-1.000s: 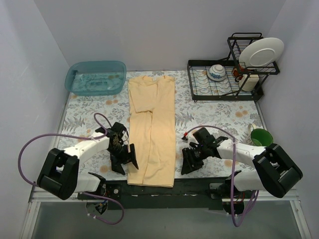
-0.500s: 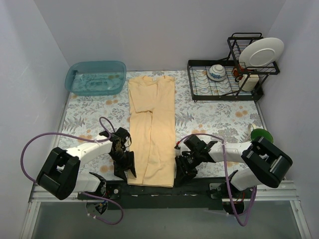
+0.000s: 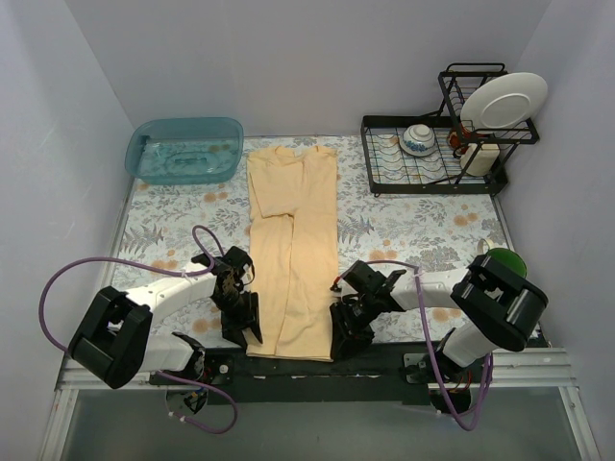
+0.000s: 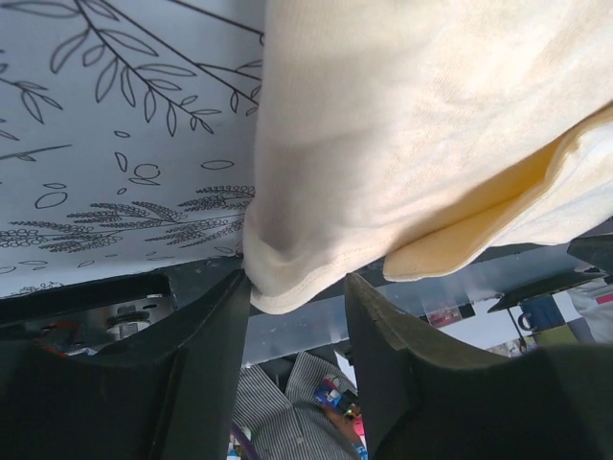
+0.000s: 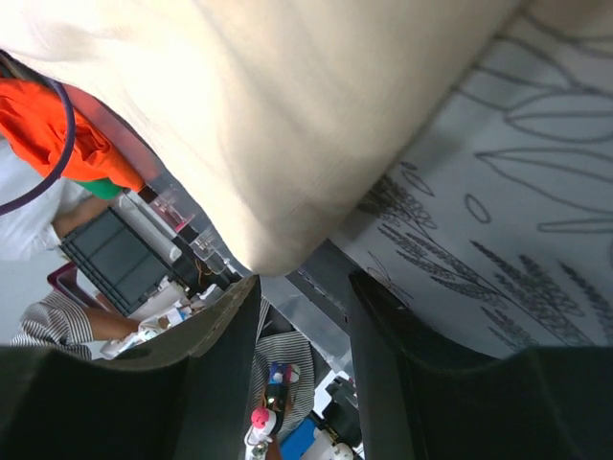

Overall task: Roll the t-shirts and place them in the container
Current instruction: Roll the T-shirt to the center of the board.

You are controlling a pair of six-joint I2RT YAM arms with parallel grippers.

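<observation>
Top view: the fingertips of both end effectors are hard to make out, dark against the dark rail at the near edge. The green cup (image 3: 502,257) on the right is partly hidden behind the right arm's black elbow.

Containers:
- The teal tub (image 3: 184,149) at far left is see-through, and I can't tell if anything is in it.
- The dish rack (image 3: 432,161) at far right holds a patterned bowl (image 3: 419,139) on the low tier and a white plate (image 3: 504,100) on edge up top. It also holds a few small white pieces I can't identify.

The t-shirt (image 3: 293,245) is folded lengthwise into a long narrow strip. It lies flat down the middle of the floral surface (image 3: 413,226), collar end far and hem at the near edge. In the wrist views the hem corners reach just past the floral cover, over the rail.

The left end effector (image 3: 245,327) is at the near-left hem corner, jaws spread. In the left wrist view the corner sits in the gap. One finger (image 4: 206,355) touches the fabric edge and the other is just beside it. It is not pinching.

The right end effector (image 3: 344,331) is at the near-right corner, also spread. In the right wrist view the corner hangs at the mouth of the gap, and I can't tell if there is contact.
</observation>
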